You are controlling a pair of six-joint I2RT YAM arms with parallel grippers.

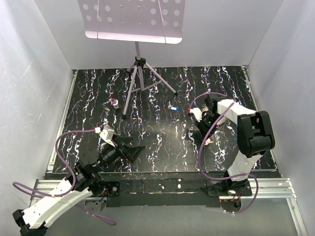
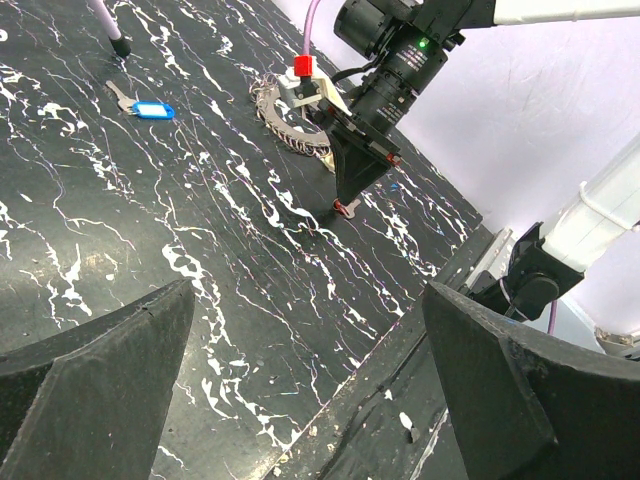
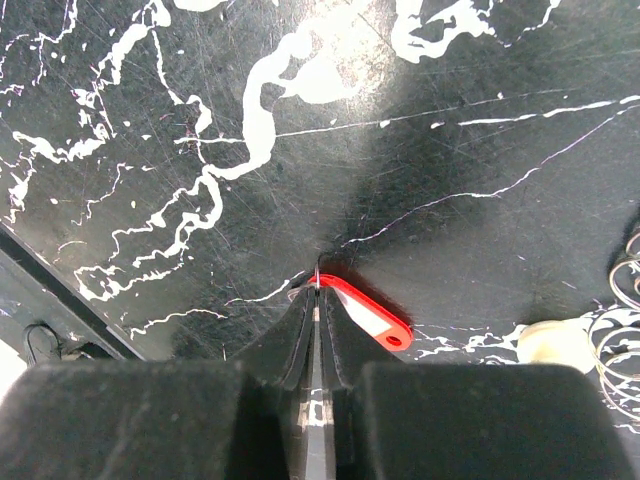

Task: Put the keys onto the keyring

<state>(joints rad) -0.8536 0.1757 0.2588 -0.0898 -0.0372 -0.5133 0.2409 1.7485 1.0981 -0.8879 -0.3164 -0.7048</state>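
My right gripper [image 3: 317,288] points straight down at the black marbled table, its jaws pinched together on the thin metal blade of a red-tagged key [image 3: 372,316]. The left wrist view shows the same gripper [image 2: 345,192] with the red key [image 2: 346,208] at its tip. The keyring [image 2: 288,122], fringed with metal pieces, lies just behind it, with its edge [image 3: 626,330] beside a cream key tag [image 3: 548,343]. A blue-tagged key [image 2: 152,109] lies apart on the table [image 1: 173,107]. My left gripper [image 2: 310,385] hovers wide open and empty near the table's front edge [image 1: 129,150].
A music stand's tripod [image 1: 140,78] stands at the back centre, its perforated desk [image 1: 133,19] overhead. Another small coloured key [image 1: 114,103] lies left of the tripod. White walls close in both sides. A purple cable [image 1: 204,152] loops off the right arm.
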